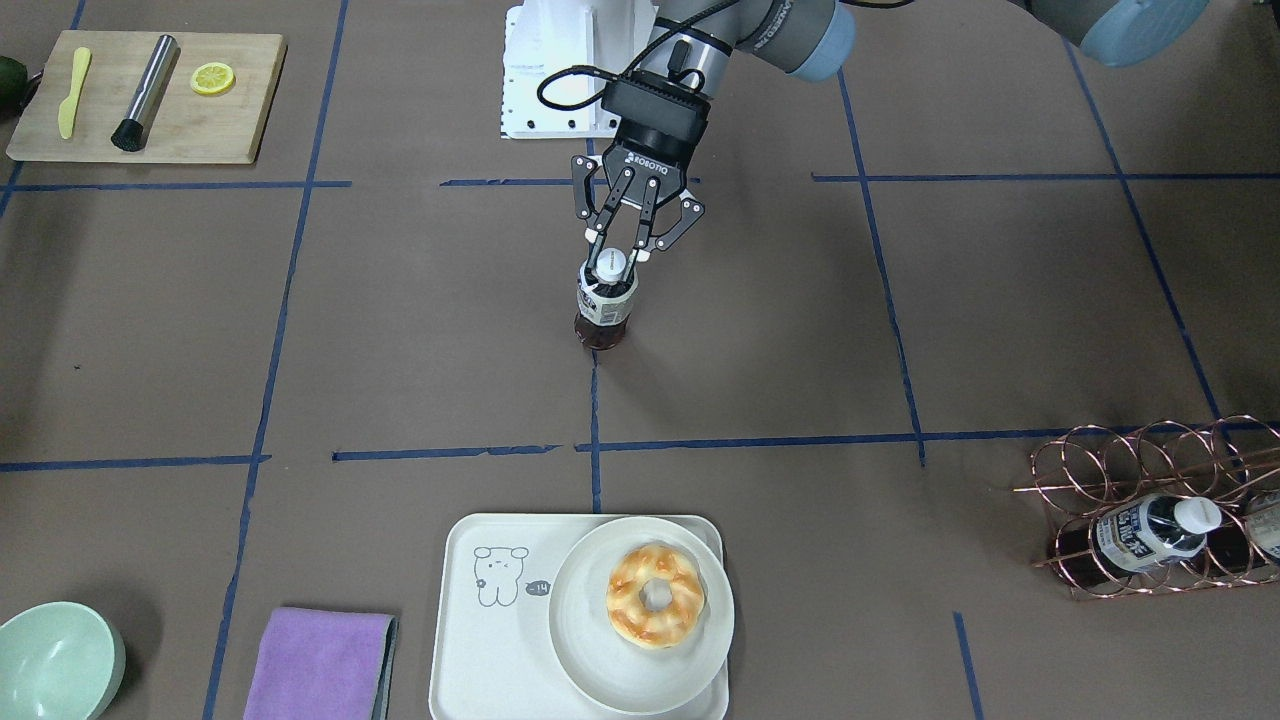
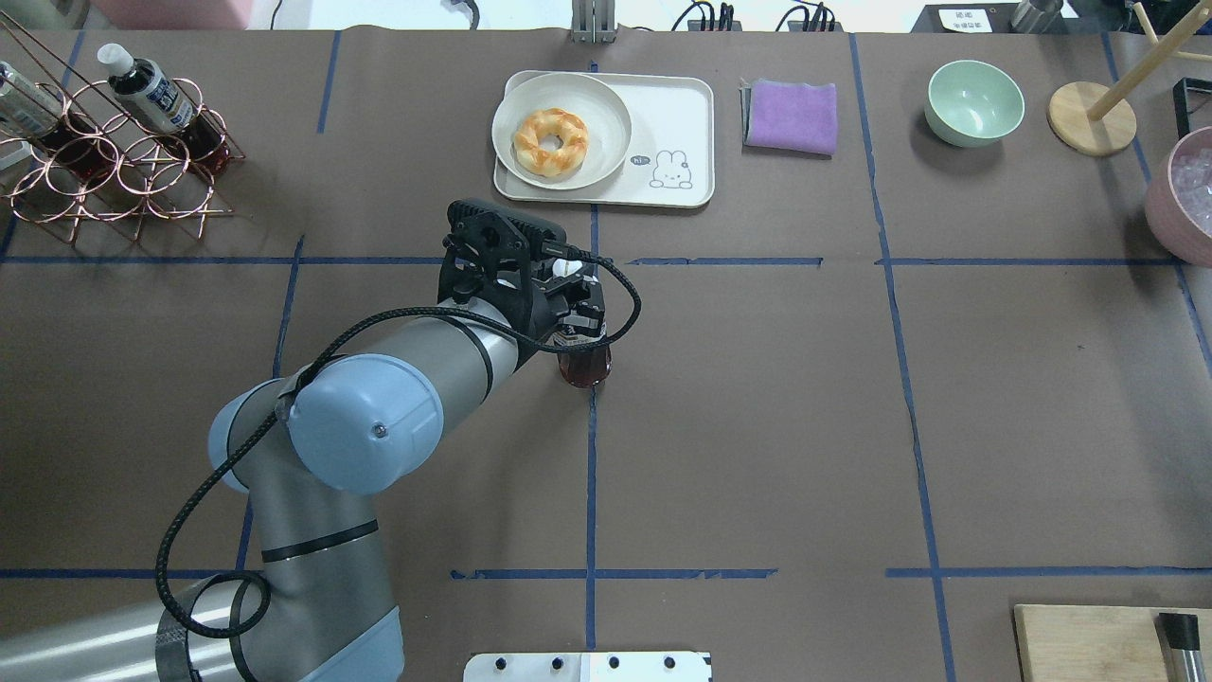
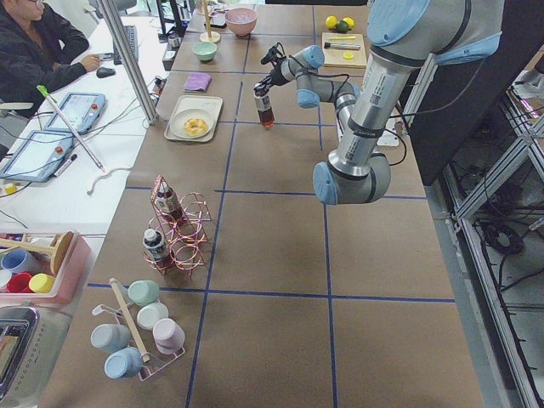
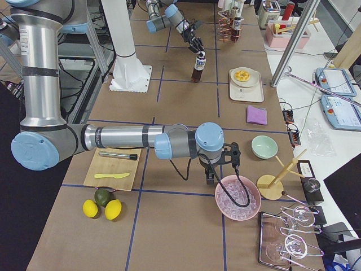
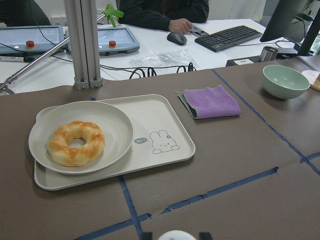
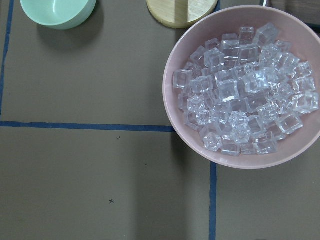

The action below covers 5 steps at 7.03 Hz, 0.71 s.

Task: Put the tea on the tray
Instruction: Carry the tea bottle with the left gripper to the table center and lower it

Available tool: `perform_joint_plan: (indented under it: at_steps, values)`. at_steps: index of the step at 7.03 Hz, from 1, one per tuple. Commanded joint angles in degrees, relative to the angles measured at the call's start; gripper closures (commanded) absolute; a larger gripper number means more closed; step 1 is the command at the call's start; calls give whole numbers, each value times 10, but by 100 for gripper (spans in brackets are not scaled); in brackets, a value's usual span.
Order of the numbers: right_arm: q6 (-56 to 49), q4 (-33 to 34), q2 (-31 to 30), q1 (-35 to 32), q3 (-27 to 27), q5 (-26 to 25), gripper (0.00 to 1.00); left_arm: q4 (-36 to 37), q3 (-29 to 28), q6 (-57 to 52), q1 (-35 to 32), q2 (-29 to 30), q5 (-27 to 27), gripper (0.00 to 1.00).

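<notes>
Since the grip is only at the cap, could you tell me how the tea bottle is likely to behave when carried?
The tea is tall and narrow, so it may tip when set down. The left gripper pinches only the small white cap, so the body with its dark liquid could swing or slip.
</notes>
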State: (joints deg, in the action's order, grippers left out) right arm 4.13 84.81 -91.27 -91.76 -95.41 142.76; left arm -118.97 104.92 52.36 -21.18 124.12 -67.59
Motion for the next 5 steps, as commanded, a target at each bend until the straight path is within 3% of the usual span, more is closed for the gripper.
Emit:
perform_joint_plan:
  at_steps: [1,2,5]
  values:
    - [0,0,0,0,0,1,0,-1,-2,1,0,1,0,74]
    - [0,0,0,0,0,0,0,-1,-2,12,0,5,0,61]
    - [0,0,0,0,0,1,0,1,-2,36,0,5,0,1]
